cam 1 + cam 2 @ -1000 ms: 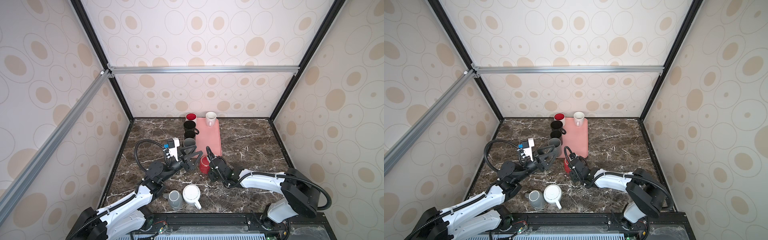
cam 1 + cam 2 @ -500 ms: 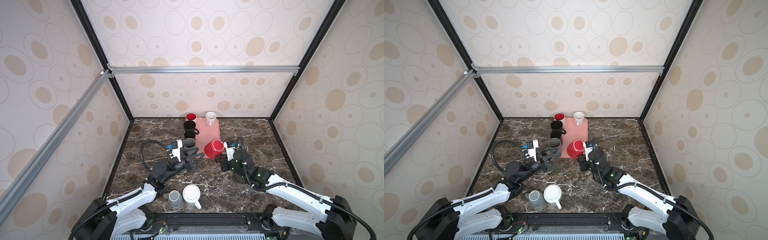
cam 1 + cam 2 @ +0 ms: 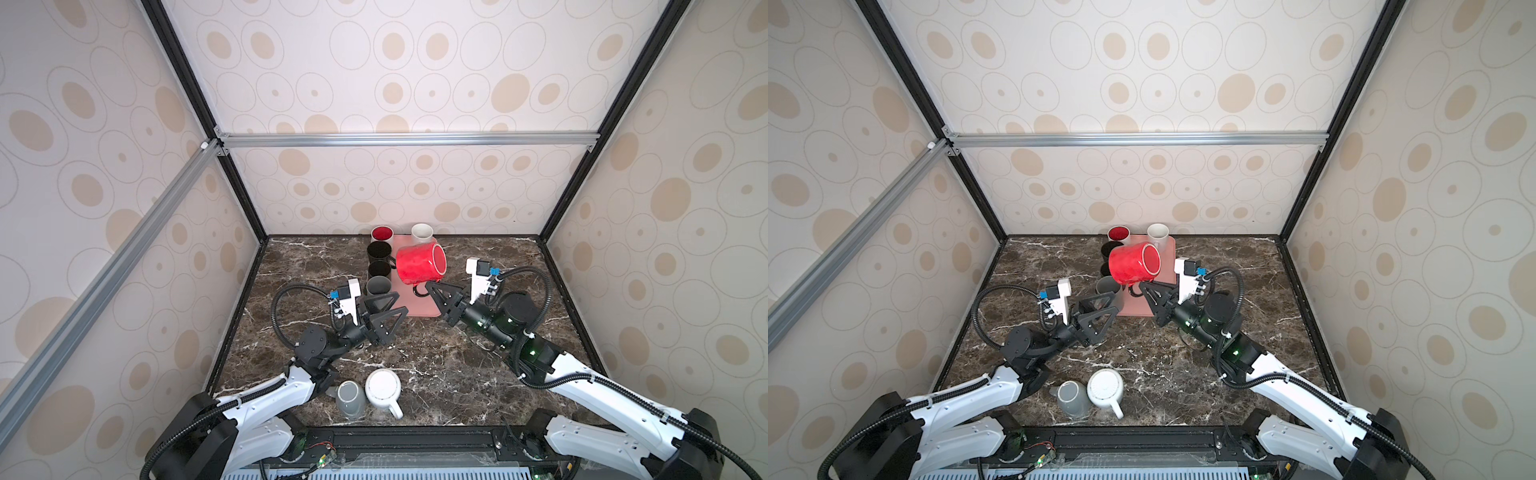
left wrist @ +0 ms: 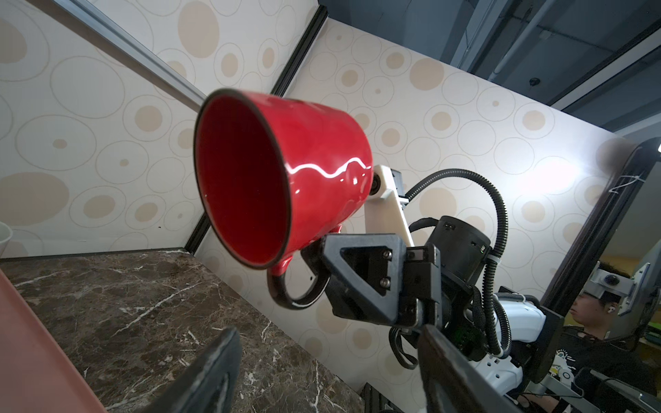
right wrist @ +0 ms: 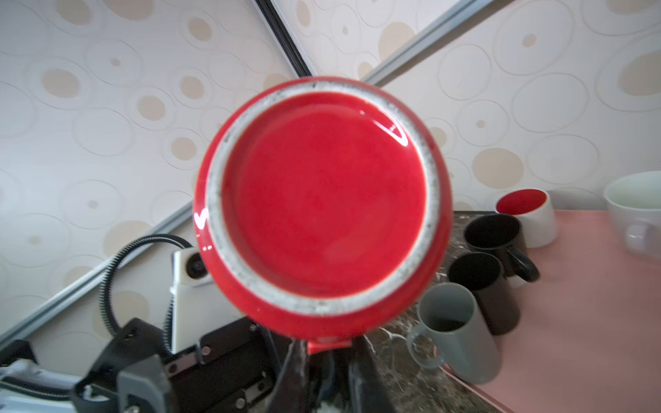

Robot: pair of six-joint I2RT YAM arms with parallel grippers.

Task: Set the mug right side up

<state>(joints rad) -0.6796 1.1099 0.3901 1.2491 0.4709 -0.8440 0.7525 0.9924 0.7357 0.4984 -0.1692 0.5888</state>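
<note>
since the earlier frame the red mug (image 3: 419, 265) has risen higher, to centre frame above the pink tray (image 3: 419, 309), tipped on its side; right gripper (image 3: 430, 286) pinches its handle below, left gripper (image 3: 399, 302) hangs wide, empty.

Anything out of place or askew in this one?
The red mug hangs in the air tipped on its side, held by its handle in the shut right gripper. Near the front edge a white mug stands bottom up. No spill or damage shows.
</note>
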